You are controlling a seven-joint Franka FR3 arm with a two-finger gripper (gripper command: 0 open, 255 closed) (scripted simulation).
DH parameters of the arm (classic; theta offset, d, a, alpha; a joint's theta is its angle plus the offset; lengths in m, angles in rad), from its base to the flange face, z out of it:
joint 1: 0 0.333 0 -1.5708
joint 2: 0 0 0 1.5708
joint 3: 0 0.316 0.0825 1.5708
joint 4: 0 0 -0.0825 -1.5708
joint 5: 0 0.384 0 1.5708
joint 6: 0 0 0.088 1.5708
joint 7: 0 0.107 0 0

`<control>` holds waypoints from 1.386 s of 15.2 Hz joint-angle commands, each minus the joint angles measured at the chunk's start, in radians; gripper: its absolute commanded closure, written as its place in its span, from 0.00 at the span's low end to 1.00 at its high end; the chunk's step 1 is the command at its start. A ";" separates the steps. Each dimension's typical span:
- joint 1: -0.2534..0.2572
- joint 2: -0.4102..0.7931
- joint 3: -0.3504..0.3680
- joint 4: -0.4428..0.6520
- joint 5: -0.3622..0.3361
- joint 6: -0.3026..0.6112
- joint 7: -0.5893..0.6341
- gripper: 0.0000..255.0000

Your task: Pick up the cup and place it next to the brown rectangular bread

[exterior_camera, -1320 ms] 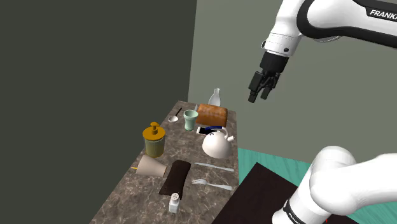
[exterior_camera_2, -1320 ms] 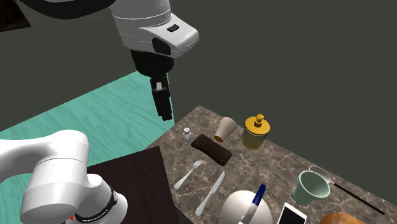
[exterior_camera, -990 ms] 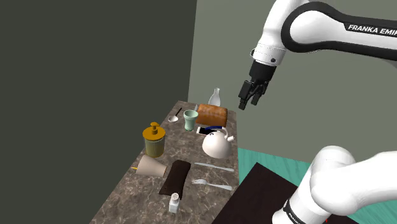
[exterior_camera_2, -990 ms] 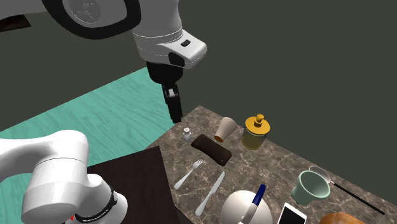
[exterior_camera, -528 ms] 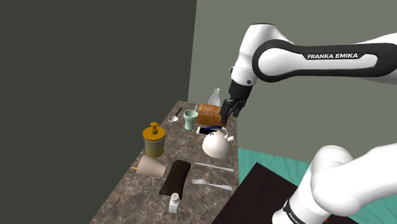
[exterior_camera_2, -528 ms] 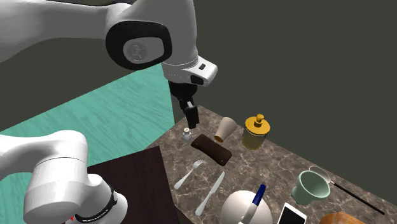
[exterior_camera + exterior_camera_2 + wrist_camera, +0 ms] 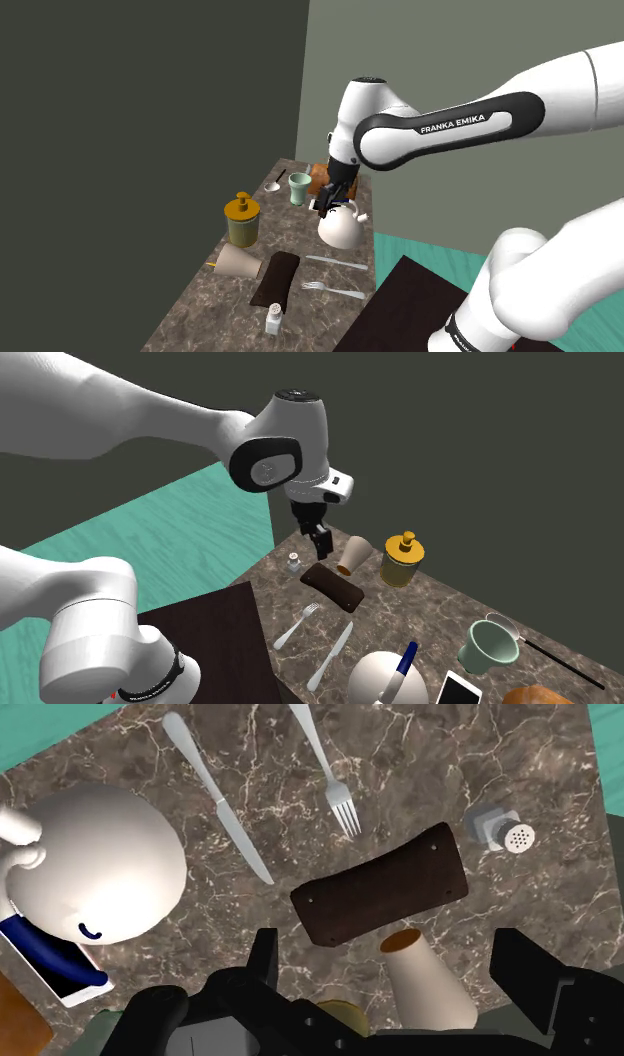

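Observation:
A tan cup (image 7: 238, 263) lies on its side on the marble table (image 7: 190, 310), its closed base toward a dark brown flat case (image 7: 275, 278). A pale green cup (image 7: 300, 188) stands upright beside the brown rectangular bread (image 7: 318, 180), which the arm partly hides. My gripper (image 7: 322, 544) hangs open above the table, still well above the tan cup (image 7: 352, 556). In the wrist view the tan cup (image 7: 425, 984) lies below, between my spread fingers (image 7: 265, 954), which do not touch it.
A white teapot (image 7: 340, 228), a yellow lidded jar (image 7: 241, 220), a phone (image 7: 45, 969), a knife (image 7: 215, 794), a fork (image 7: 325, 769) and a salt shaker (image 7: 500, 829) crowd the table. Teal floor (image 7: 120, 542) lies beyond its edge.
The arm has swung down and toward the shoulder view's left, bringing the gripper from high above the floor to over the table, still well above the tan cup. The fingers stayed open.

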 commanded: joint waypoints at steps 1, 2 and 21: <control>0.005 0.078 0.017 0.005 -0.011 0.079 0.003 0.00; 0.007 0.113 0.026 0.009 -0.019 0.112 0.006 0.00; 0.108 0.862 0.042 0.341 -0.423 0.522 0.230 0.00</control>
